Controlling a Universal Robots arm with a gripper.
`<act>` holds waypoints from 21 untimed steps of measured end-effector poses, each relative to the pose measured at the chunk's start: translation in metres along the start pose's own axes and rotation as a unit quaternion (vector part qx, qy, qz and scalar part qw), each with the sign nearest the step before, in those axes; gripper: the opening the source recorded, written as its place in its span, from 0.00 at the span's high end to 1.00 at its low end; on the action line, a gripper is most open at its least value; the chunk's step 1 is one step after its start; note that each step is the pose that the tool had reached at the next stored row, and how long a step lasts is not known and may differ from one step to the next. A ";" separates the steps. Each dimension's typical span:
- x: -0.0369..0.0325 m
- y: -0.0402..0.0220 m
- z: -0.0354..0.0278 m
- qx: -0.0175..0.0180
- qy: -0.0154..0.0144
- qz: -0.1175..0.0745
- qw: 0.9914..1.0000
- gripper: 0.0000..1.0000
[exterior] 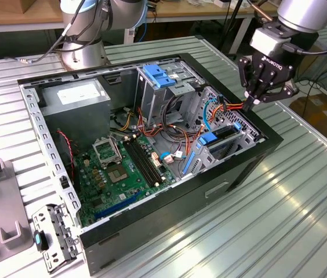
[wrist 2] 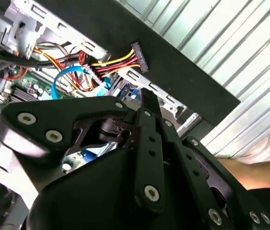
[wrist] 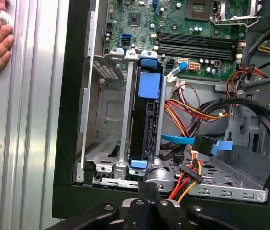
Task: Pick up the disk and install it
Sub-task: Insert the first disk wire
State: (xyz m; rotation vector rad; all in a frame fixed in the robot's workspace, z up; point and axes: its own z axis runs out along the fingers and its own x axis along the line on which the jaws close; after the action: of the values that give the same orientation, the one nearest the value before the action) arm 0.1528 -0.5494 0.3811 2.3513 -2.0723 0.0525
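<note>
Tool (exterior: 250,104) w/ fingers together, tips down, slightly tilted.

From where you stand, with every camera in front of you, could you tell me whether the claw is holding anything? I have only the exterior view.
Observer: No. In the first wrist view the claw is shut on nothing, with its tips above the black rim of the case.
Operator: Thank you. Where is the disk?
Observer: In that same view the disk stands on edge in a slot of the drive cage, with blue plastic at both ends.
Operator: Is its power cable plugged in?
Observer: No. In the second wrist view the power connector lies free by the rim, with its end plugged into nothing.
</note>
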 end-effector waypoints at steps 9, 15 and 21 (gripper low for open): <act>0.0000 0.0000 -0.0001 0.003 -0.002 -0.097 0.995 0.89; 0.0000 -0.0001 0.0000 0.005 -0.003 -0.161 0.987 0.89; -0.0001 -0.0011 0.0001 0.007 -0.004 -0.222 0.975 0.89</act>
State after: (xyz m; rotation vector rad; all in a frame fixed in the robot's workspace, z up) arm 0.1539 -0.5492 0.3810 2.7601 -1.5006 0.0539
